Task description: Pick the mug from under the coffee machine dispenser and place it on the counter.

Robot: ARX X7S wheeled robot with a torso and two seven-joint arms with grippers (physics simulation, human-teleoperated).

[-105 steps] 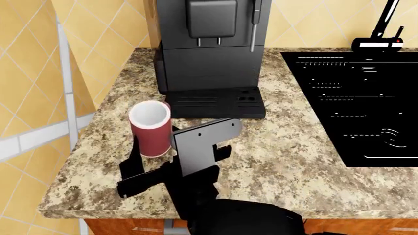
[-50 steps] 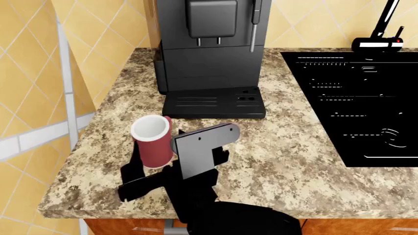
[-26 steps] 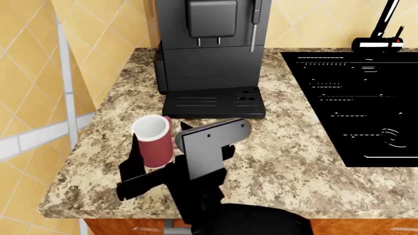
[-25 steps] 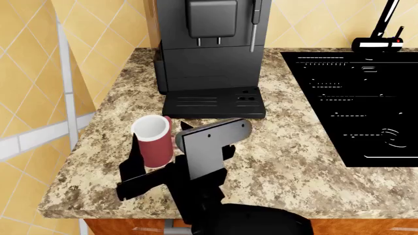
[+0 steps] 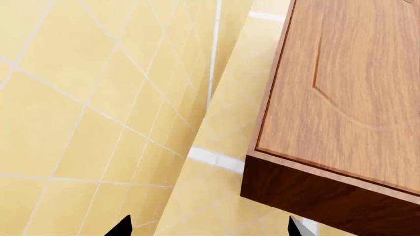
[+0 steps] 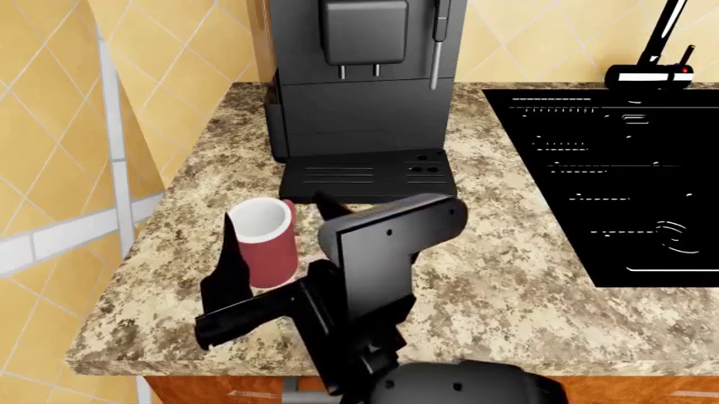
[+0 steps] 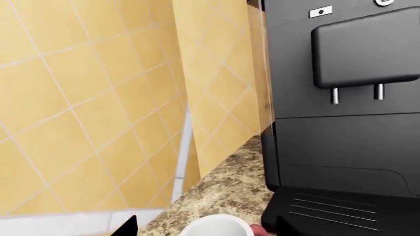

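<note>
The dusty-red mug (image 6: 265, 242) stands upright on the speckled counter (image 6: 494, 252), left of and in front of the coffee machine's drip tray (image 6: 371, 178). My right gripper (image 6: 279, 237) is open, one finger on each side of the mug, its wrist block above and to the right. In the right wrist view the mug's white rim (image 7: 220, 227) lies between the fingers of the right gripper (image 7: 210, 232), with the dispenser (image 7: 367, 54) beyond. The dispenser (image 6: 365, 34) has nothing under it. My left gripper (image 5: 208, 228) is open and empty, facing a tiled wall.
A black sink basin (image 6: 618, 185) is set in the counter at the right, with a faucet base (image 6: 652, 77) behind it. A tiled wall (image 6: 67, 126) borders the counter's left. A steam wand (image 6: 440, 42) hangs beside the dispenser. A wooden cabinet (image 5: 347, 98) shows in the left wrist view.
The mug came down toward the counter's front and now stands still. My right gripper's fingers have spread off it and the wrist has risen and tilted back.
</note>
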